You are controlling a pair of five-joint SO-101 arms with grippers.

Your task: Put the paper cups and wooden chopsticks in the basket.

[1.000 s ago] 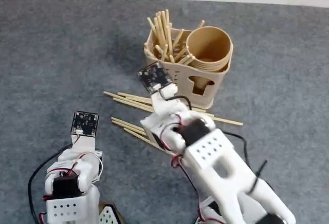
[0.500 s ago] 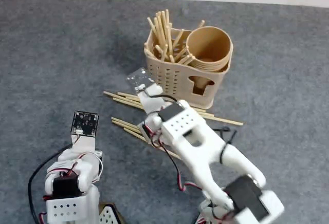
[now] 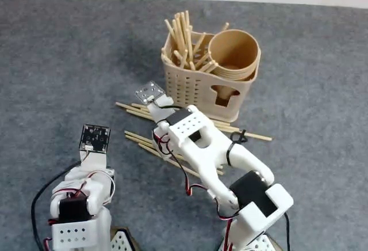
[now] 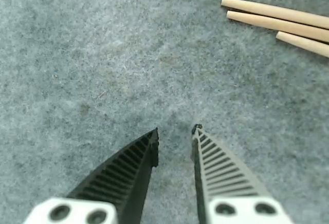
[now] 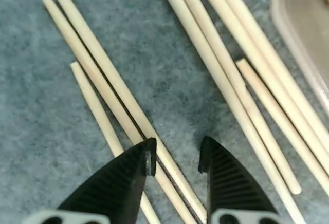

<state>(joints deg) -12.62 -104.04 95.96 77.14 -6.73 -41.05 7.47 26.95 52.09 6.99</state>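
Observation:
A beige slotted basket [image 3: 201,87] holds several wooden chopsticks [image 3: 183,35] and stacked paper cups [image 3: 233,52]. More chopsticks [image 3: 144,141] lie loose on the grey mat in front of it. My right arm [image 3: 195,141] leans down over them. My right gripper [image 5: 176,157] is open just above the mat, with one of a pair of chopsticks [image 5: 103,90] running between its fingers. Another group of chopsticks [image 5: 231,75] lies beside the basket corner [image 5: 303,18]. My left gripper [image 4: 175,134] is open over bare mat, a little short of three chopstick ends [image 4: 277,21].
The grey mat [image 3: 69,61] covers the whole table. My left arm [image 3: 86,199] stands at the front left. One long chopstick [image 3: 253,135] sticks out to the right, in front of the basket.
My right arm has come straight down onto the loose chopsticks. The left arm has not moved.

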